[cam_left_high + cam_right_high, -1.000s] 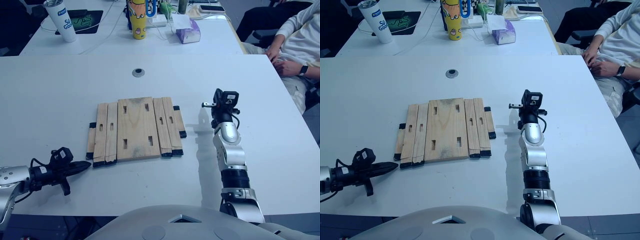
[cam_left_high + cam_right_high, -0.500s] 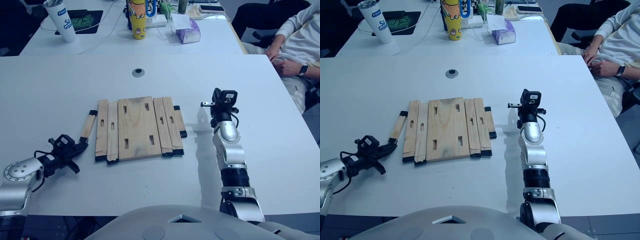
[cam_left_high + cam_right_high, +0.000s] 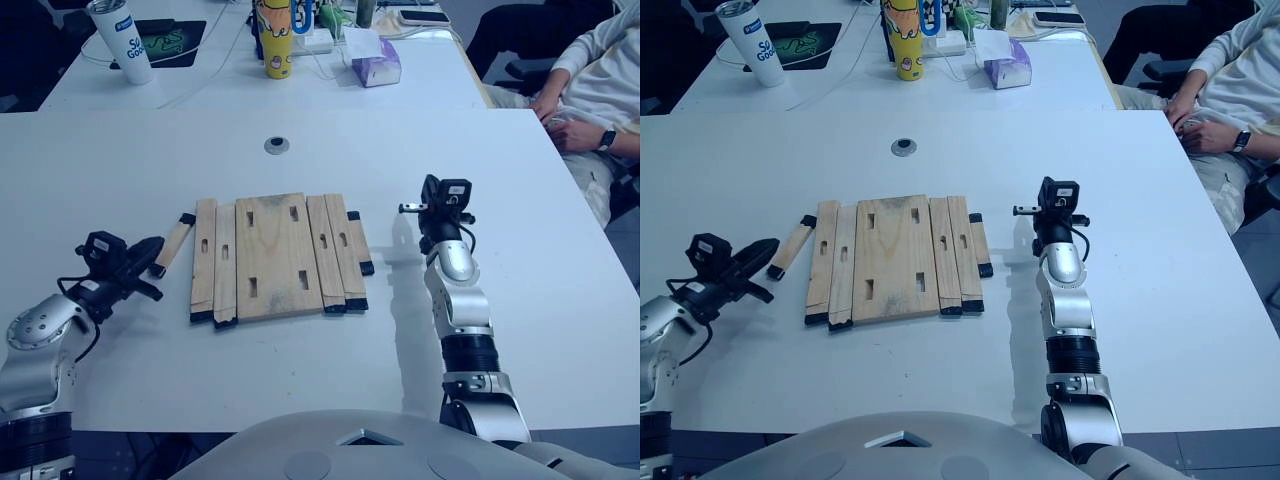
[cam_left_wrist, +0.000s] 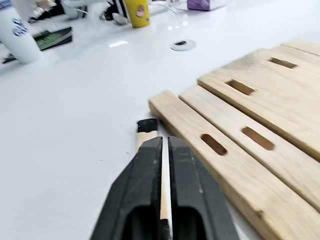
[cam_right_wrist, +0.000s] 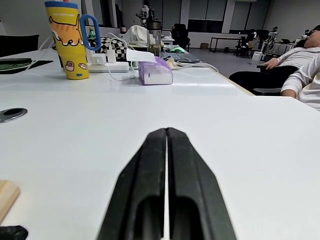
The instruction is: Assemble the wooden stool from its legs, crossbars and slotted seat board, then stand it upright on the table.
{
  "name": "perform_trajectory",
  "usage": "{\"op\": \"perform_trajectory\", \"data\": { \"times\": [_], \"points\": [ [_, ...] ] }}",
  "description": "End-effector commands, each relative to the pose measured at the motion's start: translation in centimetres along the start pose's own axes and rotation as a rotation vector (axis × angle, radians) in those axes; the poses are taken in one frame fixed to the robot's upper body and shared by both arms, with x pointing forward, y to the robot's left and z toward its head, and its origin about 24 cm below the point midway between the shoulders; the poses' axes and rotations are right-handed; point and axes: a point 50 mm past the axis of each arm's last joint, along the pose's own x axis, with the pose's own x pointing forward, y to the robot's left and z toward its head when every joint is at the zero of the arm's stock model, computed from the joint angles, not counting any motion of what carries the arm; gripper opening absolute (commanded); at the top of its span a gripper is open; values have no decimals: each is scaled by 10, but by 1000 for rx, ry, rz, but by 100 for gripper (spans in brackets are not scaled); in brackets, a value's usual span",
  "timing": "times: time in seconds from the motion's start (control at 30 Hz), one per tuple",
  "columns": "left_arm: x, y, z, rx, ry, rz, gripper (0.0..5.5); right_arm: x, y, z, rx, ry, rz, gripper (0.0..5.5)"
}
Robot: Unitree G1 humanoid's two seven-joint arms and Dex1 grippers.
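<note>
Left tool point(image 4: 165, 140) sat closed, apparently empty, over the crossbar point(image 3: 173, 243); right tool point(image 5: 166, 131) closed, empty. I judged closed tips could skid it away.

- A white table point(image 3: 120, 160) bears a flat row of pale wooden parts.
- A wide slotted seat board point(image 3: 272, 258) lies in the middle of the row.
- Two slotted left legs point(image 3: 214, 262) touch its left edge, and two right legs point(image 3: 331, 252) touch its right.
- A black-tipped right crossbar point(image 3: 358, 243) lies against the outer right leg.
- A black-tipped left crossbar point(image 3: 173, 245) lies tilted, just left of the row.
- The black left gripper point(image 3: 143, 257), fingers pressed together, points at that crossbar's near end.
- The right gripper point(image 3: 436, 198) stands right of the row.
</note>
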Motion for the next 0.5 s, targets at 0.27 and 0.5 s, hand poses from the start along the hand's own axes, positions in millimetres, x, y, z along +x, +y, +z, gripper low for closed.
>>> {"op": "perform_trajectory", "data": {
  "times": [0.27, 0.5],
  "points": [
    [-3, 2, -32, 1, 149, 15, 194, 2, 0, 1, -18, -2, 4, 0],
    [-1, 1, -39, -9, 176, 18, 250, 2, 0, 1, -19, -1, 4, 0]
  ]
}}
